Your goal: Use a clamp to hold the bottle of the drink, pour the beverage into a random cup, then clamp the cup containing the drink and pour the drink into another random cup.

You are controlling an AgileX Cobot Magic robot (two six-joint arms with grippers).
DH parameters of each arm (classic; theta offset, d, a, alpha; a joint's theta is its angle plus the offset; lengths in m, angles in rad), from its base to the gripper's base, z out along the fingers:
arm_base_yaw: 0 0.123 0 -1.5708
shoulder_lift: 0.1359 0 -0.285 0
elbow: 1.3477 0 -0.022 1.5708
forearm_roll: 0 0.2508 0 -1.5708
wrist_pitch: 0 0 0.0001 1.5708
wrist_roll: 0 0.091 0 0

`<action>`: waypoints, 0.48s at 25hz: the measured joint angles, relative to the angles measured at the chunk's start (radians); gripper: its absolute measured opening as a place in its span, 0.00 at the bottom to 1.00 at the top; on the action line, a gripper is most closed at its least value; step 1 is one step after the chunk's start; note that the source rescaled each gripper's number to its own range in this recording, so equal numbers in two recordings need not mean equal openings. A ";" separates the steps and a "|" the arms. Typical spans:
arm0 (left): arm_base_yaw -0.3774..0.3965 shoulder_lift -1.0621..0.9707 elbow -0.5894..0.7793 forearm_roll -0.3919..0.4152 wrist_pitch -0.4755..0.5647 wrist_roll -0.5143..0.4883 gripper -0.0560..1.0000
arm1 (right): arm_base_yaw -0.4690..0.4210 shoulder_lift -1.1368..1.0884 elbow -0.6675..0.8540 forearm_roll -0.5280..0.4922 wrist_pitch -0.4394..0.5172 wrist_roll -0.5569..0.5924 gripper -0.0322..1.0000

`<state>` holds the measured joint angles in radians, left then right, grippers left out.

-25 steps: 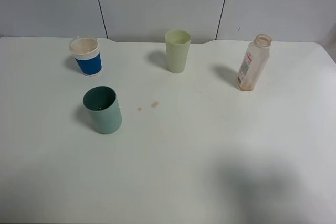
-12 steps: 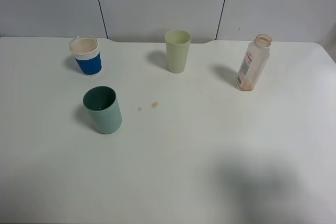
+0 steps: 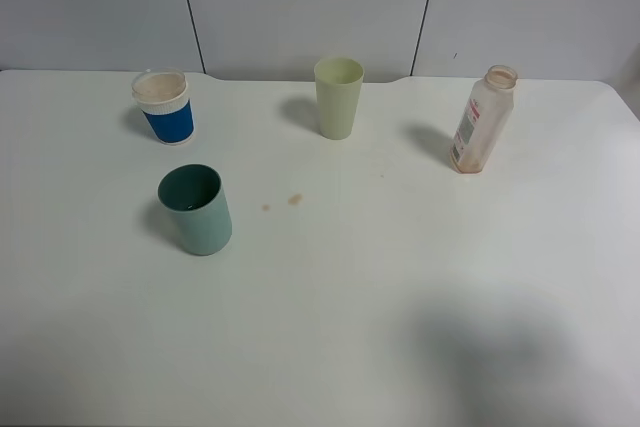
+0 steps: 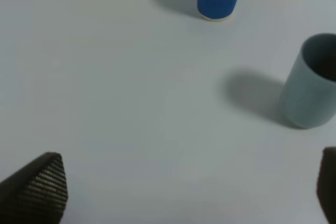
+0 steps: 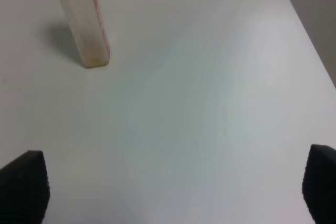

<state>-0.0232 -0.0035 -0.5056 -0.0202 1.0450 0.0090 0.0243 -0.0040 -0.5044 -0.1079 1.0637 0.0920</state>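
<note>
From the exterior high camera, the white counter (image 3: 400, 297) carries three cups and one bottle, all upright and well apart. The blue-banded cup (image 3: 164, 107) stands at the far left, the teal cup (image 3: 196, 210) nearer the camera below it, the pale yellow-green cup (image 3: 339, 97) at the far middle, and the bottle (image 3: 482, 119) at the far right. Two small brown spots (image 3: 294, 199) lie beside the teal cup.

The left wrist camera shows two cups, the blue-banded and the teal, beyond the left tool (image 4: 184, 187), whose jaws are spread wide and empty.

The right wrist camera shows one bottle beyond the right tool (image 5: 176, 187), also spread wide, gripping nothing.
</note>
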 joint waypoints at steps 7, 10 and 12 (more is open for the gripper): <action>0.000 0.000 0.000 0.000 0.000 -0.001 0.90 | 0.000 0.000 0.000 0.000 0.000 0.000 1.00; 0.000 0.000 0.000 0.000 0.000 -0.001 0.90 | 0.000 0.000 0.000 0.000 0.000 0.000 1.00; 0.000 0.000 0.000 0.000 0.000 -0.001 0.90 | 0.000 0.000 0.000 0.000 0.000 0.000 1.00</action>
<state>-0.0232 -0.0035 -0.5056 -0.0202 1.0450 0.0081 0.0243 -0.0040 -0.5044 -0.1079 1.0637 0.0920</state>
